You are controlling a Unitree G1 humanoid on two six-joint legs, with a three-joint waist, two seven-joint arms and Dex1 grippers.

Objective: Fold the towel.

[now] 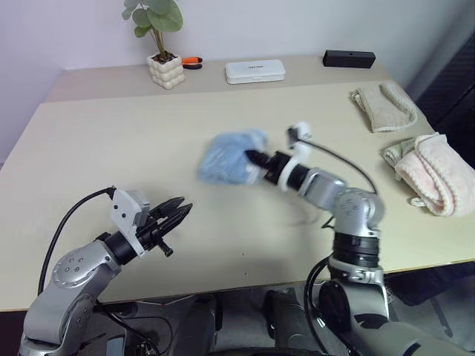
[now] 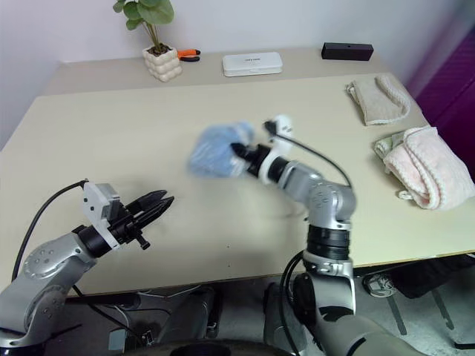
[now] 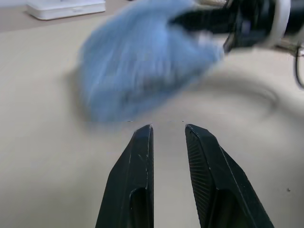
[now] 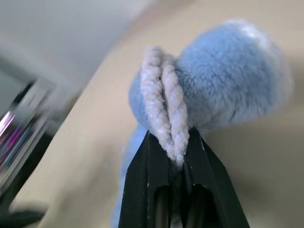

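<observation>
On the left, the left gripper (image 1: 177, 211) hangs just above the near part of the wide, smooth, pale beige table (image 1: 89, 156). Its two black fingers (image 3: 137, 175) have a small gap between them and nothing is in it. They point toward the middle of the table.

At the back of the table, by the plain pale wall (image 1: 67, 30), stands a green leafy plant in a bumpy cream pot (image 1: 165, 70). Just to its right lies a small orange and black tool (image 1: 192, 61). Next comes a flat white box with round corners (image 1: 255, 71).

In the middle of the table is the light blue fluffy towel (image 1: 230, 157). It is bunched up in a soft lump. The right gripper (image 1: 251, 157) is closed tight on the towel's whitish stitched edge (image 4: 164, 114). The two layers of the edge are squeezed together between its fingers. From the pictures, you cannot tell how much of the towel rests on the table.

Further right at the back lies a long black box (image 1: 349, 58). Near the right edge lies a folded beige ribbed towel (image 1: 384, 107). In front of it sits a pale pink fluffy towel (image 1: 434, 172), rolled in a heap. Both are well apart from the blue one.
</observation>
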